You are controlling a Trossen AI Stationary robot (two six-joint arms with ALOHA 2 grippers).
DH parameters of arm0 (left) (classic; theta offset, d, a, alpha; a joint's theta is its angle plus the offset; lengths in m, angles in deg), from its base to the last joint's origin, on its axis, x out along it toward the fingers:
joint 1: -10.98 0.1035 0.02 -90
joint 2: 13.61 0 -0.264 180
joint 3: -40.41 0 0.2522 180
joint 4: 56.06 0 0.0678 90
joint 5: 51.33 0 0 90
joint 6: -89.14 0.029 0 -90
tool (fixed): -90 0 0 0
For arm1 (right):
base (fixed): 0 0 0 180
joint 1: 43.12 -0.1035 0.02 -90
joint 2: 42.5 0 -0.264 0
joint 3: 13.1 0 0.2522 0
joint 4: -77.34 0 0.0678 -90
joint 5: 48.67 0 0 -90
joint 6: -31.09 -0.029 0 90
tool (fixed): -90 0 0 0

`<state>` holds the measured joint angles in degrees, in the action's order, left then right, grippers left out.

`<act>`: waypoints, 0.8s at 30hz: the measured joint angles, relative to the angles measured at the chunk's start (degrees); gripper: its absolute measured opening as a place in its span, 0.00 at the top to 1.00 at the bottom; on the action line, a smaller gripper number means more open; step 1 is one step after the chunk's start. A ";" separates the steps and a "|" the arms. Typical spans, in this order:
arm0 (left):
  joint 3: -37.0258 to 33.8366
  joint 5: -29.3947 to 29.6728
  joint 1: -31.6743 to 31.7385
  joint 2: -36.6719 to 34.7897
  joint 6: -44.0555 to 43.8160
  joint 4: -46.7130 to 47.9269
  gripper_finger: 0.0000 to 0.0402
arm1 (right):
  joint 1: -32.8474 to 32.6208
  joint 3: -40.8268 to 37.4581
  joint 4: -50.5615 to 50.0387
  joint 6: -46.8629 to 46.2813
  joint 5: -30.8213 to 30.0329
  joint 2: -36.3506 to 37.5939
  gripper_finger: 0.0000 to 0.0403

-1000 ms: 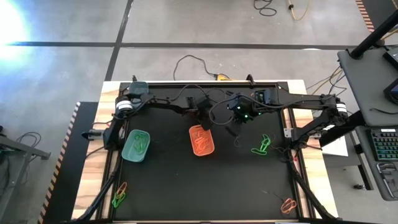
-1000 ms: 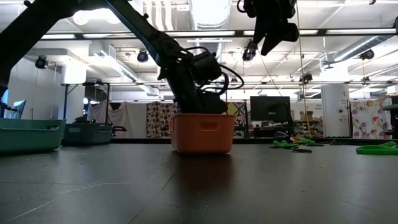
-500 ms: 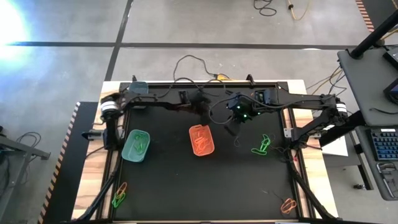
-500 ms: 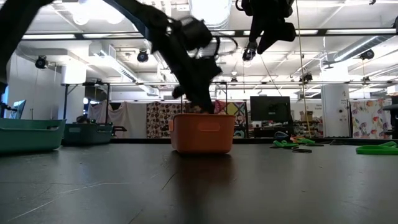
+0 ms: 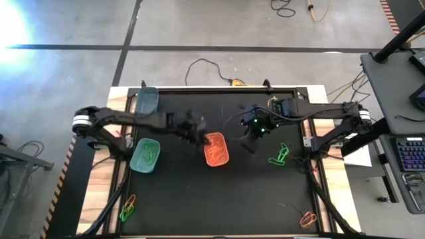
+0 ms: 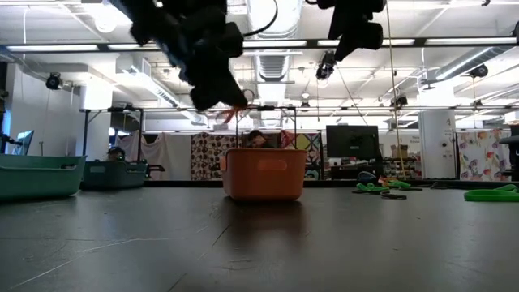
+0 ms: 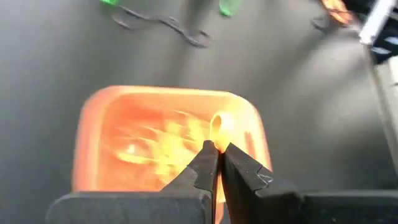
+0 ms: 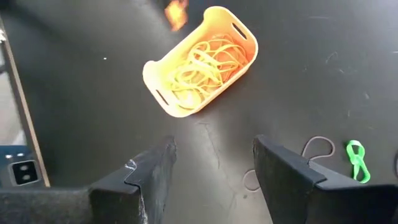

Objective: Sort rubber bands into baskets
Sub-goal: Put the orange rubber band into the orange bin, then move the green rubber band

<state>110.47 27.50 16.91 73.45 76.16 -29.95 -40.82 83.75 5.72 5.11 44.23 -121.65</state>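
Note:
The orange basket (image 5: 216,149) stands mid-table with several orange rubber bands in it (image 8: 205,62). My left gripper (image 5: 201,135) hangs above the basket's far left corner, shut on one orange rubber band (image 7: 219,126). My right gripper (image 5: 248,142) hovers open, high to the right of the basket, with nothing between its fingers (image 8: 214,149). The light teal-green basket (image 5: 146,156) holds green bands. The dark grey-teal basket (image 5: 147,99) stands at the far left. Loose green bands (image 5: 279,156) lie on the mat at the right. My left gripper pinches the orange band at one end of its loop (image 7: 216,140) between the very tips of its two fingers. The fingers slant down from the table's left. The band is lifted clear above the orange basket, and strands of it trail below the tips (image 6: 235,115).
Brown loops (image 8: 317,146) and a green band (image 8: 356,158) lie on the black mat right of the orange basket. More bands lie at the near left corner (image 5: 127,207) and the near right corner (image 5: 307,218). Cables run along the table's far edge.
My left gripper has come up out of the orange basket's far end and gone a little toward the table's left, tipping less steeply; it stays shut. An orange band now hangs from its tips above the basket.

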 joint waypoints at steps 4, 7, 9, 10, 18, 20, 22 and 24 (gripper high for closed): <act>-3.58 6.56 -5.54 1.84 -7.15 -7.41 1.00 | -2.75 0.00 -0.19 -1.86 -3.02 -0.22 0.49; -3.98 12.33 -7.93 5.20 -9.65 -7.60 1.00 | -4.76 0.00 -0.29 -4.77 -3.36 -0.32 0.49; -3.89 14.81 -8.66 7.36 -11.26 -9.00 1.00 | -6.30 0.00 -0.72 -6.92 -3.72 -0.42 0.49; -3.69 14.85 -8.68 8.50 -12.17 -9.27 1.00 | -7.00 0.00 -0.84 -8.06 -4.40 -0.52 0.49; -0.45 16.16 -8.17 13.65 -13.09 -9.10 0.86 | -6.54 -1.98 -4.19 -17.34 -13.40 -0.55 0.49; 0.85 16.78 -8.12 13.64 -12.96 -7.26 0.80 | -4.10 -3.86 -4.24 -17.66 -13.23 -0.55 0.49; 2.44 17.68 -8.09 13.31 -12.39 -5.55 0.72 | -1.09 -6.41 -4.18 -16.69 -13.17 -0.55 0.49; 4.56 18.67 -8.10 12.40 -11.88 -1.89 0.65 | 2.38 -9.44 -4.06 -16.43 -12.03 -0.55 0.49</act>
<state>115.03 46.17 8.81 85.85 64.28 -31.84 -38.44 74.31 1.67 -11.32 32.20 -122.20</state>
